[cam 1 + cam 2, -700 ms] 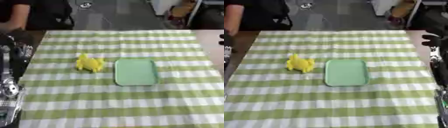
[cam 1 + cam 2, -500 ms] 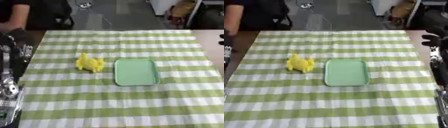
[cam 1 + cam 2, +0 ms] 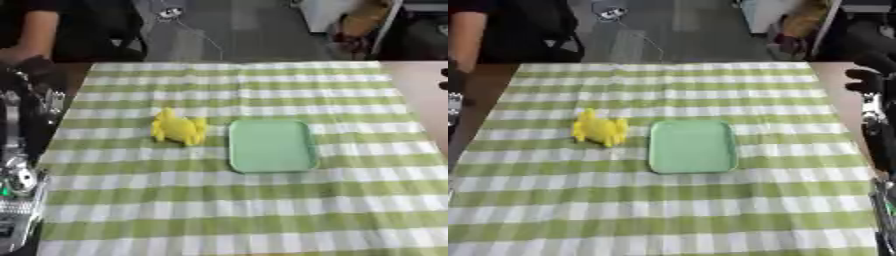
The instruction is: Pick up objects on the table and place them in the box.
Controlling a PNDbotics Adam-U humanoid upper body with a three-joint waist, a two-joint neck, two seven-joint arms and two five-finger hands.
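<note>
A yellow toy (image 3: pixel 178 128) lies on the green-checked tablecloth, left of centre. Just right of it sits a flat pale green tray (image 3: pixel 271 145) with nothing on it. My left hand (image 3: pixel 28 75) is a dark shape at the table's left edge, well away from the toy. My right hand (image 3: pixel 866 75) hangs off the table's right side, level with the far half of the cloth. Its fingers are relaxed and hold nothing. No box shows in either view.
The tablecloth (image 3: pixel 227 210) covers the table, with bare wood (image 3: pixel 842 85) showing at its right. My left arm's silver joints (image 3: pixel 17 180) run along the left edge. A person in dark clothes (image 3: pixel 61 30) stands at the far left corner.
</note>
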